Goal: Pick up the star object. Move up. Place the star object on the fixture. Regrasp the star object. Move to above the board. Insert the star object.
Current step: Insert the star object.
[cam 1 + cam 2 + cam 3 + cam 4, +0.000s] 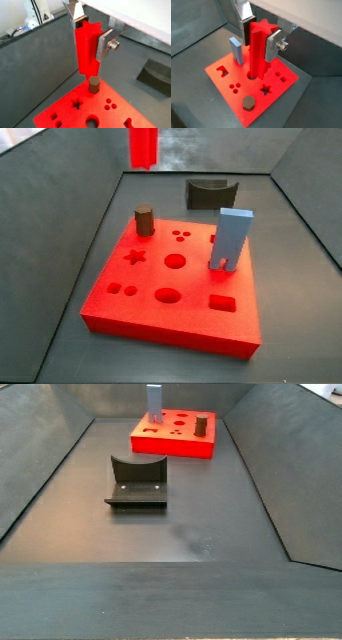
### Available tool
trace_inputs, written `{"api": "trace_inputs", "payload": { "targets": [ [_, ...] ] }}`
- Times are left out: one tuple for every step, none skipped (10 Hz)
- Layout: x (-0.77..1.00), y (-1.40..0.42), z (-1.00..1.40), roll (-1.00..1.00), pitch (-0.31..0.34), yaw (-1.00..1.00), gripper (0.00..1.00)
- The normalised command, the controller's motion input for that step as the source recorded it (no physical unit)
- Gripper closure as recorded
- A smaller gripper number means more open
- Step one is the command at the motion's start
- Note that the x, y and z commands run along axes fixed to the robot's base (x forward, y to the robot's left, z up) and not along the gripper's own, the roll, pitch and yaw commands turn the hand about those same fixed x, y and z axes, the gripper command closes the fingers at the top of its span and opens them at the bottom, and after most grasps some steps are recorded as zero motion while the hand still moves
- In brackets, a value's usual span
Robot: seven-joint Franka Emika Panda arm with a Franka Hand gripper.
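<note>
My gripper [89,37] is shut on the star object [87,55], a bright red star-section peg that hangs upright between the silver fingers in both wrist views [258,40]. It is high above the board [67,112], a flat red slab with shaped holes. The star-shaped hole [266,90] lies below and off to one side of the peg [256,60]. In a side view only the peg's lower end [143,146] shows, above the board's far edge [194,278]; the gripper is out of frame there. The dark fixture [210,193] stands beyond the board.
A brown cylinder peg [143,221] and a tall light-blue post [231,238] stand in the board. Grey sloping walls enclose the floor. In a side view the fixture [136,482] sits in front of the board [167,446].
</note>
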Motion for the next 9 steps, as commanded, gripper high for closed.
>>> {"api": "trace_inputs", "payload": {
  "targets": [
    [0.00, 0.00, -0.12, -0.09, -0.059, 0.00, 1.00],
    [-0.13, 0.03, -0.31, -0.31, -0.287, 0.00, 1.00],
    [-0.14, 0.01, -0.29, -0.33, -0.293, 0.00, 1.00],
    [-0.17, 0.00, -0.29, -0.34, -0.281, 0.00, 1.00],
    [-0.07, 0.00, -0.37, -0.31, -0.251, -0.08, 1.00],
    [0.00, -0.06, -0.52, -0.25, -0.214, -0.20, 1.00],
    [0.00, -0.03, -0.67, -0.20, -0.146, -0.19, 1.00],
    [0.00, -0.07, -0.82, -0.14, -0.106, -0.26, 1.00],
    [-0.04, -0.11, -0.88, -0.11, -0.091, -0.46, 1.00]
  ]
}}
